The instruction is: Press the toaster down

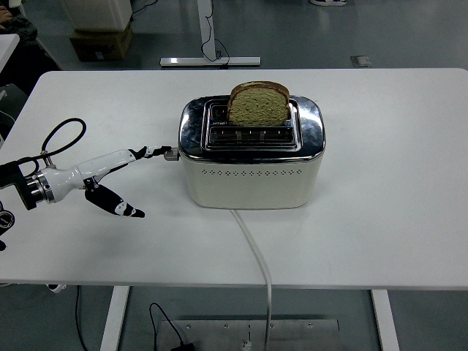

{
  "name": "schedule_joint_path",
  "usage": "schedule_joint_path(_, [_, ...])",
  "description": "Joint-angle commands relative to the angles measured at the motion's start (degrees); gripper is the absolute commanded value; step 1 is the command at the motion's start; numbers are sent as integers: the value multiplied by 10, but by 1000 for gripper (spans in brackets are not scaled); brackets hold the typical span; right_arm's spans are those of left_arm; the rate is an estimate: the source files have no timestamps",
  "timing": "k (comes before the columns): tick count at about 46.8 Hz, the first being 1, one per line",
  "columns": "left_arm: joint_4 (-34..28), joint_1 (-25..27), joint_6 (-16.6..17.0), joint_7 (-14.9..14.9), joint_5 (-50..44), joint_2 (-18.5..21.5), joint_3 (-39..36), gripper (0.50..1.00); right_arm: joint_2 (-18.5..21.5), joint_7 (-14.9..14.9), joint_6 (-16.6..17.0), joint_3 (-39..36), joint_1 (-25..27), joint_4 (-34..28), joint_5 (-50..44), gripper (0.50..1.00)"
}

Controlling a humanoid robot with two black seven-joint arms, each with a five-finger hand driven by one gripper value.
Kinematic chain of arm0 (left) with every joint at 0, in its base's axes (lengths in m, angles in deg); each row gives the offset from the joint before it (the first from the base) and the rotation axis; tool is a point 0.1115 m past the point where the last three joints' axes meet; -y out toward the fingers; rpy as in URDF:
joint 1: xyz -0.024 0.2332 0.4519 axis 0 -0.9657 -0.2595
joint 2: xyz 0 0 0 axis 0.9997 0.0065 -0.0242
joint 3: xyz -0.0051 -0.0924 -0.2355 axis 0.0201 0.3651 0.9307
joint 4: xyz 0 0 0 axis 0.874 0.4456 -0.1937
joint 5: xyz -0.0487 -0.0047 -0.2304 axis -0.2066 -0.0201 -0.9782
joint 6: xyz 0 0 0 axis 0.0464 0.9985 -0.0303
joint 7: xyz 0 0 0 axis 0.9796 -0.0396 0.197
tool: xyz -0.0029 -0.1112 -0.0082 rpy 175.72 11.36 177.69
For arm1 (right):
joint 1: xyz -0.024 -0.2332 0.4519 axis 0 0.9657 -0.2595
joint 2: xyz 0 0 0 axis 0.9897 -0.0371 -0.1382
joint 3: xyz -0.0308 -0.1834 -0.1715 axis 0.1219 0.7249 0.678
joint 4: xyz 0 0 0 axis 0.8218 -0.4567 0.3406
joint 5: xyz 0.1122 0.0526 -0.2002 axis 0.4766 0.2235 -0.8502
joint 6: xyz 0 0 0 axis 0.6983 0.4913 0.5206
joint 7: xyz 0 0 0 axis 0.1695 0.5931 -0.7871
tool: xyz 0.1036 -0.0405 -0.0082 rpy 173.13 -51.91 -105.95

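Cream-bodied with a polished chrome top, the two-slot toaster (251,156) stands near the middle of the white table (395,190), its long side facing the near edge. One slice of brown bread (259,102) stands upright in the far slot, its rounded top well clear of the chrome; the near slot shows only its wire guides. A small grey lever (171,153) projects from the toaster's left end, just below the chrome. A white power cord (255,252) leaves the base at the front and runs over the near edge of the table.

The left hand (110,179) comes in from the left edge on a white forearm, held low over the table and stretched almost level toward the toaster. Its fingers (146,153) are extended straight and held close together, pointing right, with the tips at the lever; contact appears made, though whether the tips bear on top of the lever or only meet its end cannot be told. The thumb (115,202) is spread well away from the fingers, angled down and toward the near edge, touching nothing. The hand grips nothing. A black cable loop (61,136) arches above the wrist.

Beyond the table, a white desk base (210,61) and a cardboard box (101,42) stand on the grey floor.
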Motion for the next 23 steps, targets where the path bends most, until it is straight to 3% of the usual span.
schedule_joint_path(1, [-1, -1, 0, 1, 5, 0, -1, 1000, 0, 0, 0, 0, 0, 0, -1, 998])
schedule_joint_path(23, [0, -3, 1, 0, 17, -1, -1, 1000, 0, 0, 0, 0, 0, -1, 0, 998])
